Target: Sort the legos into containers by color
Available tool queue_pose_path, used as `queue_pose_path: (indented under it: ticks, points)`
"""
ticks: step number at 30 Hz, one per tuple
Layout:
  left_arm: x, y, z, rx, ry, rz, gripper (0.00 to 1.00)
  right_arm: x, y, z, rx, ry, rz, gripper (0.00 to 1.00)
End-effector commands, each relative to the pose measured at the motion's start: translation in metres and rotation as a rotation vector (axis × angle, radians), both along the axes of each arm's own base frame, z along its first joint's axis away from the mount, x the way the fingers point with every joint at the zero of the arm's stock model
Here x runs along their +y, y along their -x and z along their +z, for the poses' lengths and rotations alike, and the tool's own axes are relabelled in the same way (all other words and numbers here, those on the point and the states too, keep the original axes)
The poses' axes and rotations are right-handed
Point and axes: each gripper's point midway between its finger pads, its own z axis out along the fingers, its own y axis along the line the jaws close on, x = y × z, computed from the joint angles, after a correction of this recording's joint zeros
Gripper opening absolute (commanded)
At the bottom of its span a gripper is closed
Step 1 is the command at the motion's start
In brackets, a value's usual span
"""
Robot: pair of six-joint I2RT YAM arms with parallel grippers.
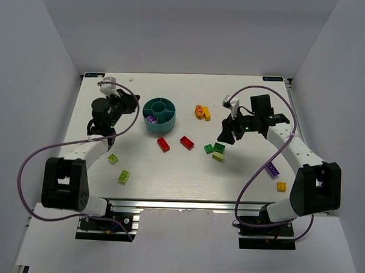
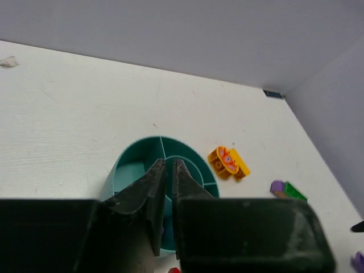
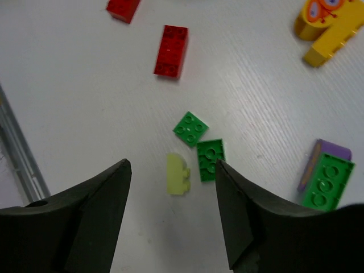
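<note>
Left claw (image 2: pixel 169 164) clenched on nothing, in the air left of the teal bowl (image 2: pixel 122 170). Top view plainly shows a purple brick (image 1: pixel 151 119) inside it. Right claw (image 3: pixel 172 166) released; its wrist view frames a lime brick (image 3: pixel 177 174) on the desk (image 3: pixel 85 85), beside two green bricks (image 3: pixel 190 128).

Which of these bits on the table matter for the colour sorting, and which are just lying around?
For the job: teal bowl, red bricks, green bricks, lime bricks, purple brick, orange piece.
Just lying about: pale scrap near the far edge, black corner label.
</note>
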Motion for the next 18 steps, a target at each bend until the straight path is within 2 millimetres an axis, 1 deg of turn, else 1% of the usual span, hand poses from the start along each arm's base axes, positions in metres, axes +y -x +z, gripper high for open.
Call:
queue_pose_path:
  ticks: [1, 2, 3, 4, 5, 6, 7, 8, 9, 10, 11, 12, 13, 14, 15, 16, 17, 18]
  points:
    - [0.032, 0.012, 0.022, 0.129, 0.007, 0.137, 0.19, -0.016, -0.049, 0.024, -0.083, 0.038, -0.216, 0.68]
    - [0.039, 0.016, 0.025, 0.159, 0.016, 0.168, 0.20, -0.022, -0.057, 0.023, -0.100, 0.067, -0.258, 0.70]
    - [0.047, 0.022, 0.020, 0.206, 0.026, 0.200, 0.23, -0.026, -0.065, 0.025, -0.115, 0.082, -0.296, 0.74]
    - [0.053, 0.037, 0.012, 0.282, 0.046, 0.229, 0.31, -0.031, -0.072, 0.020, -0.120, 0.113, -0.325, 0.78]
    - [0.054, 0.045, 0.011, 0.307, 0.056, 0.236, 0.53, -0.042, -0.080, 0.016, -0.137, 0.166, -0.369, 0.79]
    - [0.055, 0.059, -0.008, 0.386, 0.059, 0.246, 0.61, -0.047, -0.087, 0.019, -0.149, 0.196, -0.389, 0.80]
    - [0.054, 0.067, -0.011, 0.409, 0.086, 0.252, 0.66, -0.051, -0.094, 0.008, -0.126, 0.236, -0.408, 0.80]
    - [0.053, 0.077, -0.004, 0.394, 0.103, 0.249, 0.68, -0.062, -0.100, 0.001, -0.123, 0.297, -0.453, 0.81]
    - [0.050, 0.086, -0.006, 0.401, 0.117, 0.235, 0.71, -0.068, -0.104, -0.003, -0.114, 0.333, -0.465, 0.82]
    - [0.048, 0.097, -0.020, 0.442, 0.143, 0.239, 0.72, -0.076, -0.108, -0.013, -0.087, 0.393, -0.467, 0.82]
    - [0.047, 0.106, -0.011, 0.413, 0.163, 0.236, 0.73, -0.078, -0.109, -0.017, -0.077, 0.411, -0.461, 0.82]
    - [0.046, 0.113, -0.013, 0.415, 0.179, 0.237, 0.76, -0.080, -0.111, -0.020, -0.071, 0.426, -0.454, 0.82]
    - [0.045, 0.120, -0.022, 0.436, 0.207, 0.241, 0.77, -0.081, -0.110, -0.031, -0.042, 0.449, -0.438, 0.82]
    - [0.044, 0.125, -0.021, 0.432, 0.221, 0.241, 0.77, -0.080, -0.115, -0.030, -0.058, 0.455, -0.407, 0.81]
    - [0.043, 0.131, -0.013, 0.410, 0.246, 0.235, 0.80, -0.080, -0.114, -0.042, -0.024, 0.478, -0.390, 0.81]
    - [0.042, 0.135, -0.018, 0.415, 0.253, 0.233, 0.80, -0.081, -0.116, -0.045, -0.013, 0.491, -0.384, 0.80]
    - [0.041, 0.137, -0.017, 0.410, 0.260, 0.229, 0.80, -0.081, -0.123, -0.041, -0.030, 0.500, -0.376, 0.80]
    - [0.040, 0.141, -0.014, 0.398, 0.265, 0.223, 0.80, -0.081, -0.126, -0.051, -0.009, 0.517, -0.366, 0.79]
